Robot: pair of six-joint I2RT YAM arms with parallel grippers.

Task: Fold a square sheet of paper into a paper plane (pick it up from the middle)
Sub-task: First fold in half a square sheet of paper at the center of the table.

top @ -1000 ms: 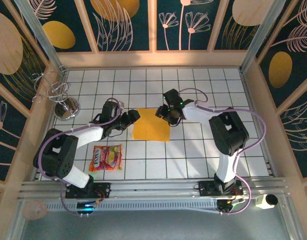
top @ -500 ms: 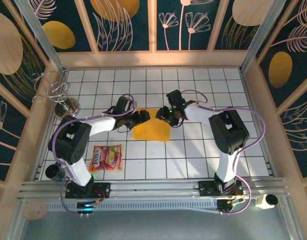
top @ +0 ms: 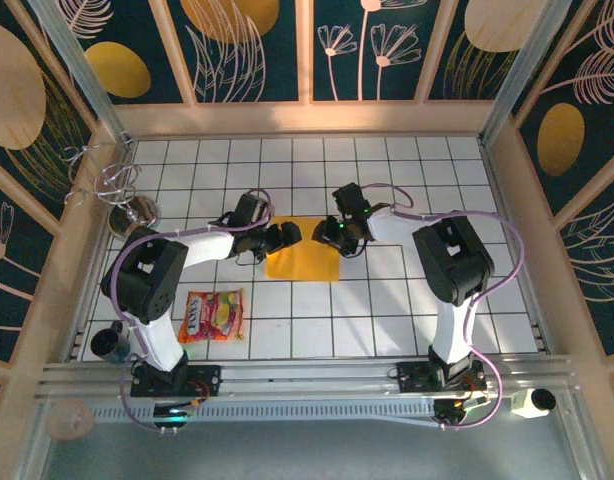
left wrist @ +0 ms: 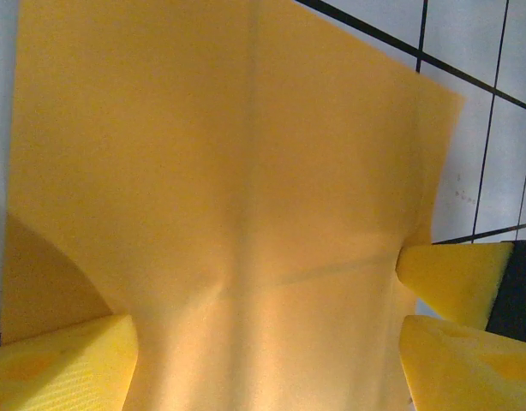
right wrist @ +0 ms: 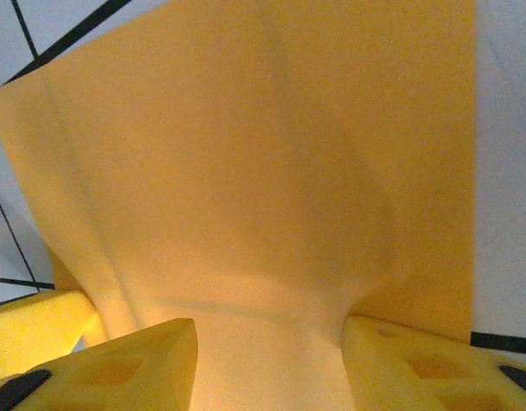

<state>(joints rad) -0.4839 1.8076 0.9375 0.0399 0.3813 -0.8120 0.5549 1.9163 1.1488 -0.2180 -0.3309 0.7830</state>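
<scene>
Over the last second the left gripper (top: pixel 283 237) has been brought in from beside the sheet's (top: pixel 305 255) corner. It is now set over the sheet's left part, close to the right gripper (top: pixel 325 234). The right gripper has been shifted only slightly, and the sheet has been left where it lay on the table (top: pixel 387 300).

The left jaws have been spread wider and are held well apart. In the left wrist view, the paper is seen rising between the pads (left wrist: pixel 57 368) and running away flat beyond the fingertips. One pad is laid against it and nothing is clamped.

The right jaws have been drawn closer, to about half their spread. In the right wrist view, a raised hump of paper is seen between the pads (right wrist: pixel 417 364), with both of them touched by its flanks. Whether it is truly pinched cannot be told from so close.

A faint centre line is seen in the paper ahead of both grippers, but no folded flap. The packet (top: pixel 213 315) lies well to the near side of the left gripper, untouched.

The pickup from the middle is judged to be under way, with the hold apparently being passed to the right gripper. The folding itself is still to be done.
</scene>
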